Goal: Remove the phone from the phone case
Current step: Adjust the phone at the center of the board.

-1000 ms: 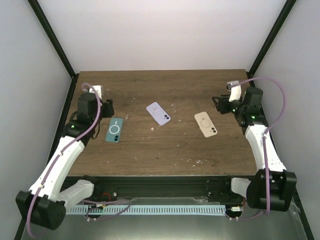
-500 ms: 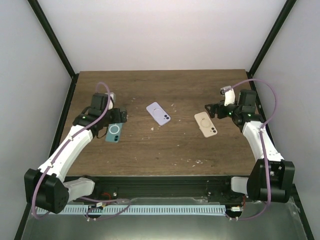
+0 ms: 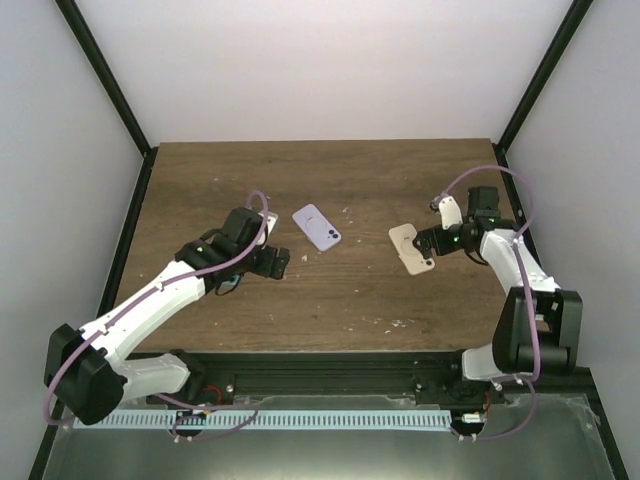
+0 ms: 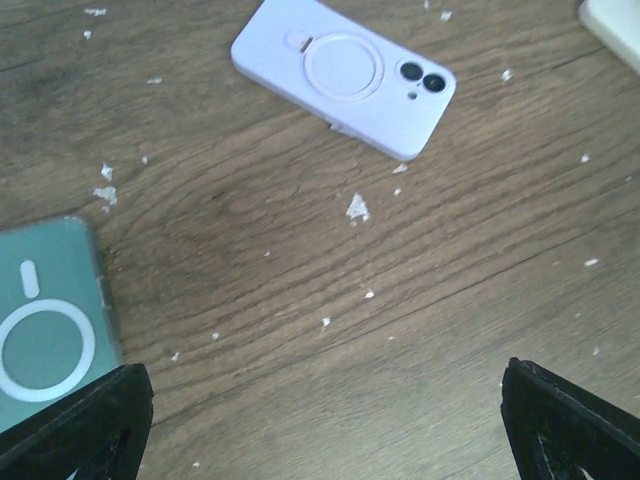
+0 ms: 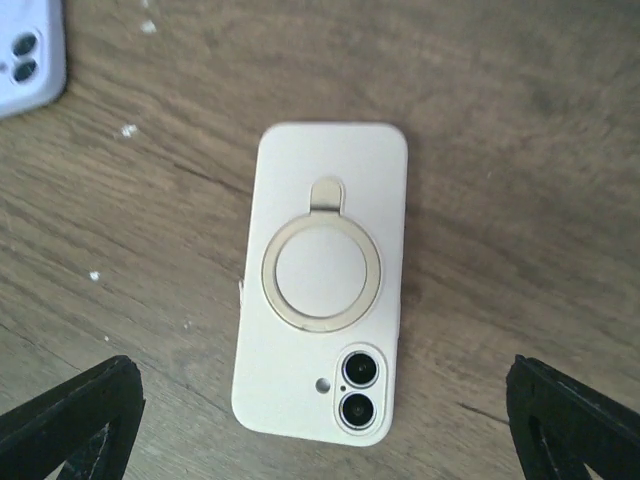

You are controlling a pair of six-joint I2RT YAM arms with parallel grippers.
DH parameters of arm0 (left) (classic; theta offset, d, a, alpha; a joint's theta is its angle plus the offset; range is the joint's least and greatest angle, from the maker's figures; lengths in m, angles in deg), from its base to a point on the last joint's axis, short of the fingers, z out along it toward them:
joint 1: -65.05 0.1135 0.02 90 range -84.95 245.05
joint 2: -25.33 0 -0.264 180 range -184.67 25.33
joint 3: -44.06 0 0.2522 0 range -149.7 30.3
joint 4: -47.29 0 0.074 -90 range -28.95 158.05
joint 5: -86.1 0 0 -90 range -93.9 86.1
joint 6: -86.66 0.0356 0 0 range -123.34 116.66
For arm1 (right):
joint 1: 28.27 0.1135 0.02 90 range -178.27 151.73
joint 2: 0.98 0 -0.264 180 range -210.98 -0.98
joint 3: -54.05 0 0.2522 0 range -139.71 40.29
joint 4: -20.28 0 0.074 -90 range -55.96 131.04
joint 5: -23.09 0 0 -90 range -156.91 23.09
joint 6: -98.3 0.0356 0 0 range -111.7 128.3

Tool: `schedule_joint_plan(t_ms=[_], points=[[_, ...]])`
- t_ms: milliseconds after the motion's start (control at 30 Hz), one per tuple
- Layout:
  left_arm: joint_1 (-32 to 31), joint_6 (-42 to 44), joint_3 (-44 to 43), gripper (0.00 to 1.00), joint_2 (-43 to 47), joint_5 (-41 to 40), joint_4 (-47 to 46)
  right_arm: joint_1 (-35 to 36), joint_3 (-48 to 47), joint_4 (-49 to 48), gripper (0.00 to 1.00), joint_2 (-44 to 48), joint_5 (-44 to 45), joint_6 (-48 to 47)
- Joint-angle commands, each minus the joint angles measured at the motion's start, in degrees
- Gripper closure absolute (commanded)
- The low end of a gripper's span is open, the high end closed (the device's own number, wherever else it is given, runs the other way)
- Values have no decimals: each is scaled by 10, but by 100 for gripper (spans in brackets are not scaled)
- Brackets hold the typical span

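Three cased phones lie back-up on the desk (image 3: 330,300): a cream phone (image 5: 320,290) toward the right edge, a lilac phone (image 4: 343,77) mid-desk, and a teal phone (image 4: 45,325) nearer the left edge. The right gripper (image 5: 320,425) hangs over the cream phone and the left gripper (image 4: 320,430) between the other two, both with fingers spread apart, empty.

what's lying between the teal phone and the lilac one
Only wood dotted with small white flecks, no other object. The left wrist view shows it: teal phone at lower left, lilac phone at the top, table between them.
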Motion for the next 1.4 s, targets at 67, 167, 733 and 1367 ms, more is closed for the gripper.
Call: schedule_joint_plan(t_ms=[67,167,733,1367], points=[[0,48,39,2,28,-18,-3,8,-58,69,0,-72,18,-16],[0,48,66,1,54,-7,-35,10,-84,81,0,-109,15,-8],[-1,41,90,2,61,30,-74,73,-245,110,2,-319,42,11],[-1,46,99,2,87,26,-84,302,-67,223,4,-120,-18,-188]])
